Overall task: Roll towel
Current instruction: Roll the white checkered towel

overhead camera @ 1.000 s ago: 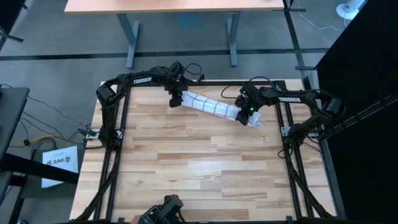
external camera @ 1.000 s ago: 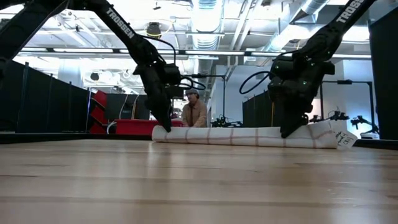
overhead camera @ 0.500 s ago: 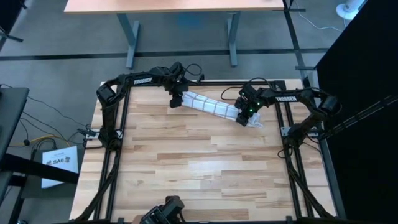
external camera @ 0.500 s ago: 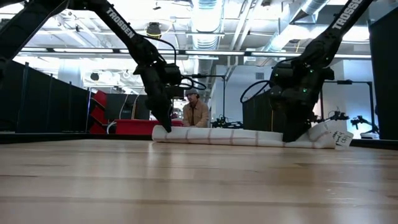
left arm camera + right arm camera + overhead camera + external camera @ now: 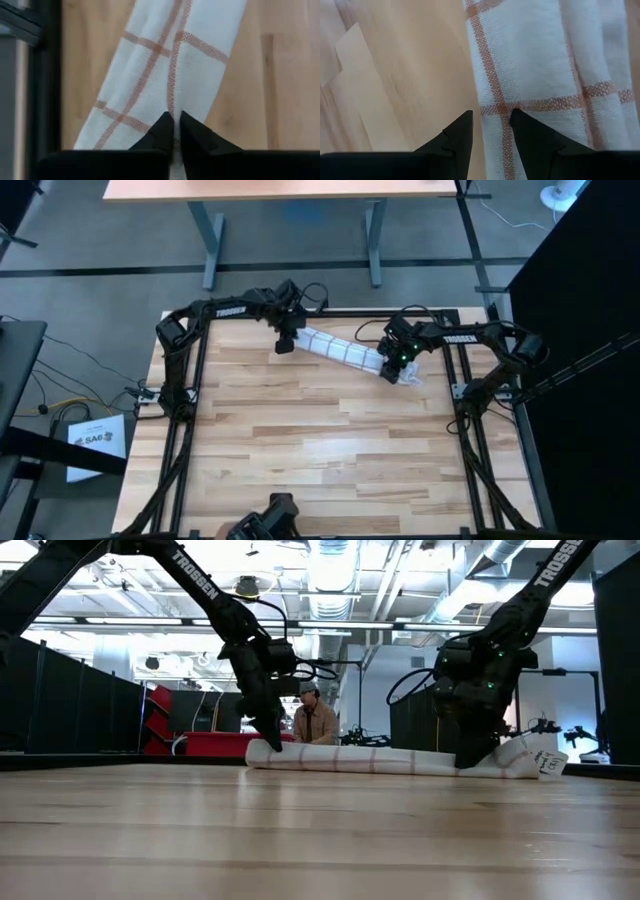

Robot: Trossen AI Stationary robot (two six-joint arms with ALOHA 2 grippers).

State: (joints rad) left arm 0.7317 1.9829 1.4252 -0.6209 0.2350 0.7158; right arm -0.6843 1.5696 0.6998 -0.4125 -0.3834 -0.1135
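From where I'm sitting, the big light wooden plank bench [image 5: 330,450] inside its black metal frame is mostly bare, and the only thing on it is the white cloth towel with the thin reddish-brown grid lines [image 5: 345,353], lying as a long roll across the far part of the bench, slanting from the far left toward the right side. In the low view the roll sits flat on the wood, with a looser bunched end and a small white tag [image 5: 545,764] sticking out on the right. Both dark arms reach in from their own sides and come down on the roll's two ends. The left claw [image 5: 284,343] is on the left end; its wrist camera shows the two dark fingers [image 5: 161,131] almost touching, tips right on a crease of the cloth, though I can't tell whether any fabric is actually pinched between them. The right claw [image 5: 392,366] is near the right end, just short of the tagged bit; its fingers [image 5: 459,134] are slightly apart and straddle the roll's edge, one over bare wood, the other over cloth, holding nothing as far as I can see.
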